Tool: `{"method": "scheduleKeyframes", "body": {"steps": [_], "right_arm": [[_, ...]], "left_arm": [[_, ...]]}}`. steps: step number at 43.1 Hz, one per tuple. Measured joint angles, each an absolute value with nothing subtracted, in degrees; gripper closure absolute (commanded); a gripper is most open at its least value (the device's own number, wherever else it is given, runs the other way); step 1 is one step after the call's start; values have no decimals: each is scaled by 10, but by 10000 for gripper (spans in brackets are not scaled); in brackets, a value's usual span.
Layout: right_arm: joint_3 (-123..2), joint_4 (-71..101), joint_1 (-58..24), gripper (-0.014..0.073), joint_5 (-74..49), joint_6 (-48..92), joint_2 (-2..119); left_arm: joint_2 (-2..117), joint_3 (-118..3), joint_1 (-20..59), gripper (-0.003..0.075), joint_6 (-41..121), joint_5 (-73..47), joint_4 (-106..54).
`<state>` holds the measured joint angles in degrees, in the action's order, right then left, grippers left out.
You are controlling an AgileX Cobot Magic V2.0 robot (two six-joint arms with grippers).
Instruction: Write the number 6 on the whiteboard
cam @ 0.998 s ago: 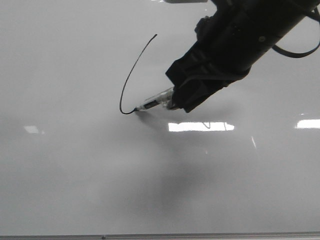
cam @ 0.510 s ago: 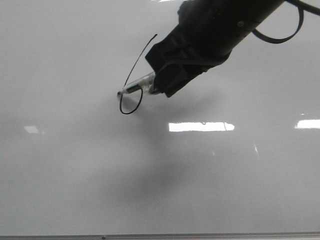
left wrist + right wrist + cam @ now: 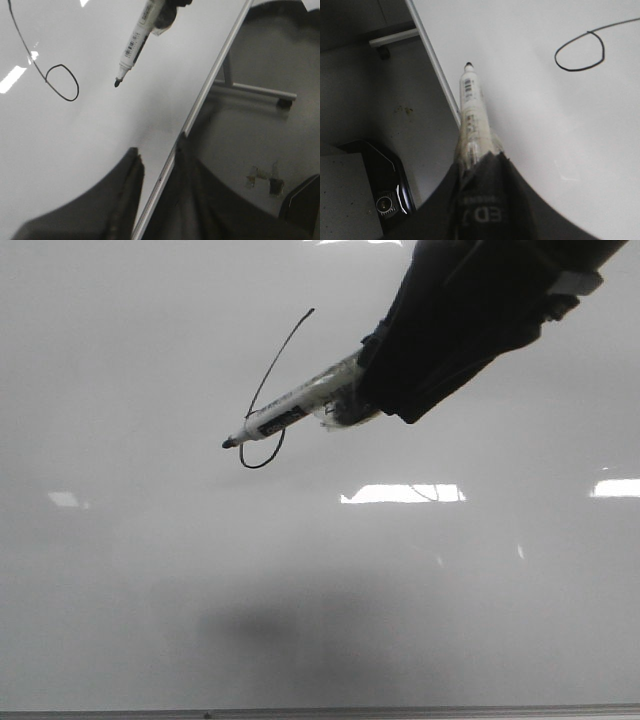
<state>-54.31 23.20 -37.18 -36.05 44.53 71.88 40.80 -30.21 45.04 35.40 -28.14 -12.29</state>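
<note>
Black 6 (image 3: pixel 262 405) looks closed, upper left of the whiteboard (image 3: pixel 150 590). My right gripper (image 3: pixel 365 390) clamps the marker (image 3: pixel 285 418), tip off surface. Left (image 3: pixel 157 165) unclear. Next: retreat w/o smudging.

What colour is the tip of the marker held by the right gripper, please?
Black, on a white barrel; the marker tip shows best in the left wrist view.

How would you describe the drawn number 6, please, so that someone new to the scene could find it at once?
Start from the large glossy whiteboard that fills the front view. In its upper middle, just behind the tip of the marker held by the right gripper, is the number 6. It is a thin black line, a long slanted stroke ending in a small closed loop, unlike the bright white rectangular light reflections lower down.
</note>
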Motion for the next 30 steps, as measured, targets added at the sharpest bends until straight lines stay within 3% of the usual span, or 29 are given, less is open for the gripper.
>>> {"method": "scheduleKeyframes", "body": {"steps": [3,20,25,30], "right_arm": [[-542,231,-389,655,-373,458,709],[-544,231,-484,655,-373,463,701],[-544,231,-492,655,-364,464,700],[-544,231,-496,655,-363,464,700]], "left_arm": [[449,-330,450,227,374,-287,-122],[599,-429,504,229,438,-304,-121],[611,-429,517,275,443,-309,-117],[615,-430,518,373,443,-310,-116]]}}
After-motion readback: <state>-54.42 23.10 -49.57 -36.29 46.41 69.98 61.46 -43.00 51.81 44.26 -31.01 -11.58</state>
